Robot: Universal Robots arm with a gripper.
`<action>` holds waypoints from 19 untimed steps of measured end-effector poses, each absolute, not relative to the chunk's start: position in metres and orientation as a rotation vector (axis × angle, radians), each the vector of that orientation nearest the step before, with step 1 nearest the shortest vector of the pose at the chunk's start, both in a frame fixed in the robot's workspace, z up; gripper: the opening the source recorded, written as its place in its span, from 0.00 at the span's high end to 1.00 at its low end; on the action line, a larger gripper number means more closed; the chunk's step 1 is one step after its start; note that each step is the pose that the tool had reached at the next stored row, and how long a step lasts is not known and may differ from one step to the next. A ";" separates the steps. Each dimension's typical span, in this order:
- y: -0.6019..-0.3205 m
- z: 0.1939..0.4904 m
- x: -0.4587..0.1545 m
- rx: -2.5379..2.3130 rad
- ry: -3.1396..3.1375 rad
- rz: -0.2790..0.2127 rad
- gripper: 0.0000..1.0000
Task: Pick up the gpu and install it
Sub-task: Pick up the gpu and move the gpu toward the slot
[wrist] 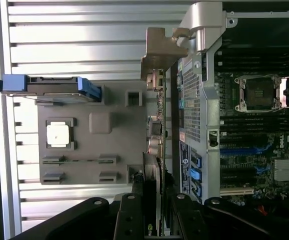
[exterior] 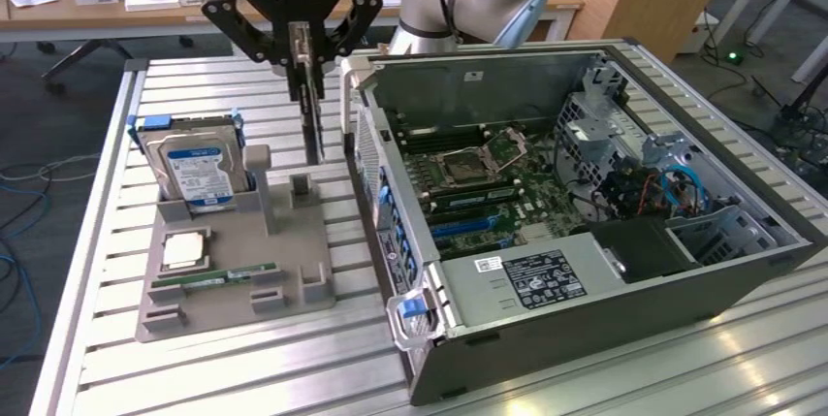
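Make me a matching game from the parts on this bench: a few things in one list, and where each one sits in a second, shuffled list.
Things
1. gpu
2. hard drive
3. processor chip
4. memory stick

Places
A. lying flat in a square recess of the grey tray
B. held on edge in the gripper, lifted off the tray
C. standing upright in the tray's rack
D. lying in a long narrow slot of the tray

Pairs: 1-B, 2-C, 3-A, 4-D
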State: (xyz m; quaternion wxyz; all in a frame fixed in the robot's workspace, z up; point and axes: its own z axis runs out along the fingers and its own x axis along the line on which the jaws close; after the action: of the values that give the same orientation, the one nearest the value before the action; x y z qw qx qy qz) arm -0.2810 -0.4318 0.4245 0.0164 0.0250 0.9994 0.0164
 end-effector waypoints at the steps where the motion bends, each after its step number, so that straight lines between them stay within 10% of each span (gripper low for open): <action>1: -0.432 0.424 -0.278 0.078 3.107 0.051 0.74; 19: -0.428 0.425 -0.209 0.078 3.107 0.051 0.74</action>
State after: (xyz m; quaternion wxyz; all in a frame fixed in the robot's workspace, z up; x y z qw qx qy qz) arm -0.2094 -0.4277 0.4245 0.0164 0.0250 0.9994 0.0164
